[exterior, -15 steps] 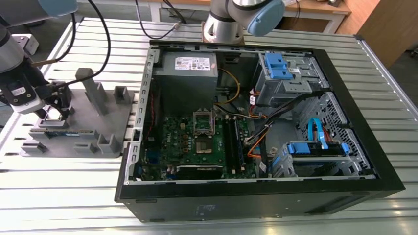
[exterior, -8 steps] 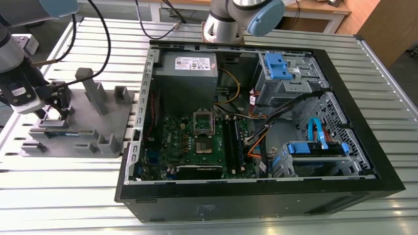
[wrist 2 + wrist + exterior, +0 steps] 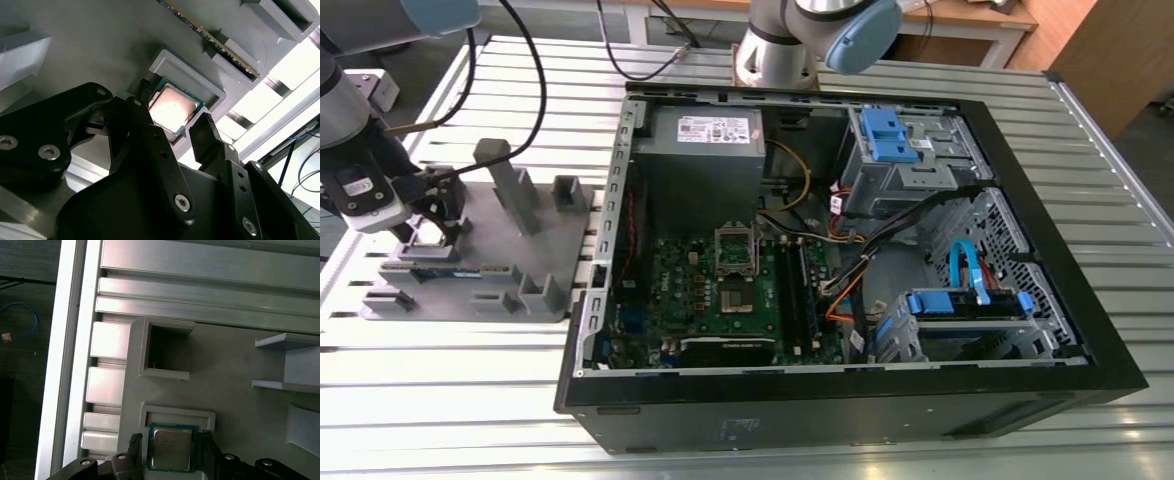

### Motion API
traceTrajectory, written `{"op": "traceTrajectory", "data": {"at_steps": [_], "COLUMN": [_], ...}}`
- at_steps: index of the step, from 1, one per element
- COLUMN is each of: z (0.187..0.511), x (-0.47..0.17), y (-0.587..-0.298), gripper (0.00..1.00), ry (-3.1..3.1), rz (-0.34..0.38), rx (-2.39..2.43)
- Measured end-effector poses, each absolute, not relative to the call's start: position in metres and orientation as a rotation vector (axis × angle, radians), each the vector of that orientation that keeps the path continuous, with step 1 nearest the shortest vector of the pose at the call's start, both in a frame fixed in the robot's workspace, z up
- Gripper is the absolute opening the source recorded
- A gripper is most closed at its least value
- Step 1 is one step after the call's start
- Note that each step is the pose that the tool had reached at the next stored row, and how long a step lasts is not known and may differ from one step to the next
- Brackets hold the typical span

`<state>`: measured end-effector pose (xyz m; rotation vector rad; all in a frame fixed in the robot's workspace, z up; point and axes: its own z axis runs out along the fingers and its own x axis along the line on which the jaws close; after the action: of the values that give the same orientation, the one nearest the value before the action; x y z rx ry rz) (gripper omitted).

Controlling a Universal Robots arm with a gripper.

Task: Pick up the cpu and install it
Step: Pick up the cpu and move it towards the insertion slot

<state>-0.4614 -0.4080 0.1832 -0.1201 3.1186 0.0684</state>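
At the exterior view's far left, the arm's wrist hangs over the grey tray (image 3: 520, 260), which lies on the slatted metal table (image 3: 454, 400). From here the gripper (image 3: 434, 215) is a dark shape low over the tray's left part. The cpu shows as a bright square between its fingers.

In both wrist views the cpu (image 3: 171, 447) sits flat in a shallow walled pocket of the tray (image 3: 230, 380), its dull metal top facing up with a green rim around it. It is square, so no axis is longer, and its edges run parallel to the pocket walls. In the first wrist view its near edge is cut off by the frame and the gripper body. In the second wrist view glare washes out the top of the cpu (image 3: 174, 106).

The gripper (image 3: 170, 440) is spread, one black finger on each of two opposite sides of the chip. A thin gap seems to remain on each side, though shadow makes contact hard to rule out. The second wrist view shows the gripper (image 3: 174, 109) straddling it likewise, with a memory stick (image 3: 215, 37) standing on edge in a slot beyond the pocket.

Across the exterior view's centre and right lies the open computer case (image 3: 1067, 370). Its green motherboard (image 3: 720, 300) and metal-framed socket (image 3: 734, 250) are well apart from the tray.
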Motion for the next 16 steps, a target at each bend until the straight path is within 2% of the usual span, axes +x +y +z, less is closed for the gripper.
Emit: {"op": "traceTrajectory", "data": {"at_steps": [16], "z": [0.182], "x": [-0.4612], "y": [-0.409], "gripper": [0.59], "ry": [3.119], "rz": [0.067], "rx": [-0.093]}}
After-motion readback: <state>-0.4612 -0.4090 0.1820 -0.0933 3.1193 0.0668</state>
